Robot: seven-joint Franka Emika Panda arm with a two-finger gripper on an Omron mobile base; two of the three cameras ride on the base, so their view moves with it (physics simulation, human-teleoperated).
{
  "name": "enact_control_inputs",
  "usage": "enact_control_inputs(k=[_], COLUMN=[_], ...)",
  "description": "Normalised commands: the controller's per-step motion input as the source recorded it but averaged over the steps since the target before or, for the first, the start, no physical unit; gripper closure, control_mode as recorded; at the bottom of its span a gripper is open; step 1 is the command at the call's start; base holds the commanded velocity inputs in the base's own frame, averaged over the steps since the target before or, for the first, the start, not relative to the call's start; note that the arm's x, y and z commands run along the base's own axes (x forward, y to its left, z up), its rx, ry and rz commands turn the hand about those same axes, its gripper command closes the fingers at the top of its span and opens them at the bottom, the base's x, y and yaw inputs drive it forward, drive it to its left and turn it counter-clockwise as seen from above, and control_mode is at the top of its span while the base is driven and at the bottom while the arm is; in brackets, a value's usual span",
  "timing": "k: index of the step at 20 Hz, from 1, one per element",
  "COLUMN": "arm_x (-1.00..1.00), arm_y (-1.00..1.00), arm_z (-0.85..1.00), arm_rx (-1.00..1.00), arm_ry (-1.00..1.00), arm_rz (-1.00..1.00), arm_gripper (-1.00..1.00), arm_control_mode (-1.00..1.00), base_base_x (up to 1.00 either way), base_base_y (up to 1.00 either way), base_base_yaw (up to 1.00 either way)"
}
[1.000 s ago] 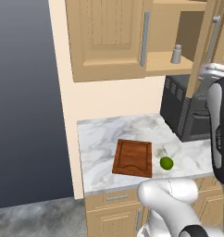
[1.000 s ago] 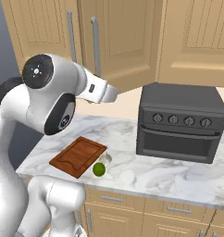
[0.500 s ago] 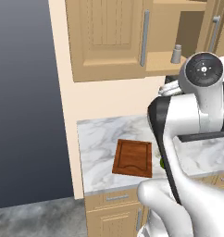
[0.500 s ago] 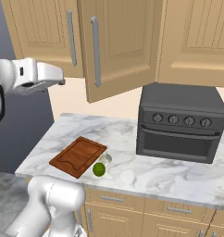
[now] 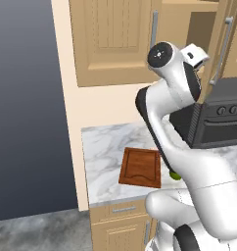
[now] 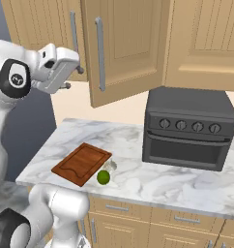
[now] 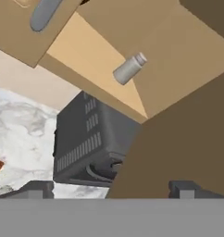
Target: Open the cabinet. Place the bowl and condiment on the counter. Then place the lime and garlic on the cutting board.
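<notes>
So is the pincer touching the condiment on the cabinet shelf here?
Apart. In the hand view the condiment stands alone on the cabinet shelf, well ahead of the open pincer, with the toaster oven and a cabinet door showing between them.

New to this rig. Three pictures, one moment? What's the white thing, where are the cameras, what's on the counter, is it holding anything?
Yes, one moment, three cameras, all rendered. The white thing is a robot arm on a base that drives. Two cameras ride on that base and look forward over the arm, one from its left, one from its right. The third sits on the hand and looks along its gripper, whose two dark fingers rise at the bottom, spread apart with nothing between them.

On the marble counter lie a wooden cutting board, a lime beside it, a pale garlic bulb next to the lime, and a dark toaster oven. Above, the wall cabinet has a door open; the hand view shows a small grey shaker on its shelf. I can't make out a bowl.
</notes>
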Motion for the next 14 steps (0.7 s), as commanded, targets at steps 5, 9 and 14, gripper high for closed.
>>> enact_control_inputs(k=[5,9,14], arm_x=[0.57,-0.25,-0.53], arm_y=[-0.92,-1.00,-1.00], arm_z=[0.01,0.08,0.00], arm_rx=[-0.05,0.01,0.07], arm_ry=[0.25,0.02,0.00], arm_rz=[-0.14,-0.08,-0.02], arm_gripper=[-1.00,-1.00,-1.00], arm_control_mode=[-1.00,-1.00,-1.00], base_base_x=[0.00,0.00,0.00], base_base_y=[0.00,0.00,0.00], base_base_yaw=[0.00,0.00,0.00])
